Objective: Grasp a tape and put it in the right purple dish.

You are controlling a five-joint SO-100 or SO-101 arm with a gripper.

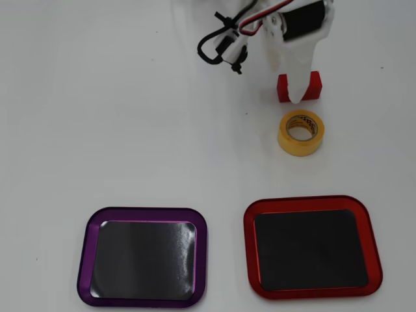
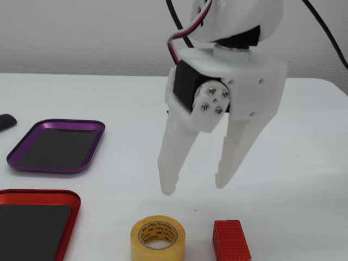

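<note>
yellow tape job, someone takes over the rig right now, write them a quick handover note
Gripper: white two-finger, open, empty, raised above the table.
Small roll of yellow tape: flat on the white table, untouched; in the overhead view just below the red ribbed block, apart from it.
Purple-rimmed shallow metal dish: empty, left of the red-rimmed dish in the overhead view.
Done: nothing yet.
Left: grasp the tape, carry it to the purple dish, release.
</note>
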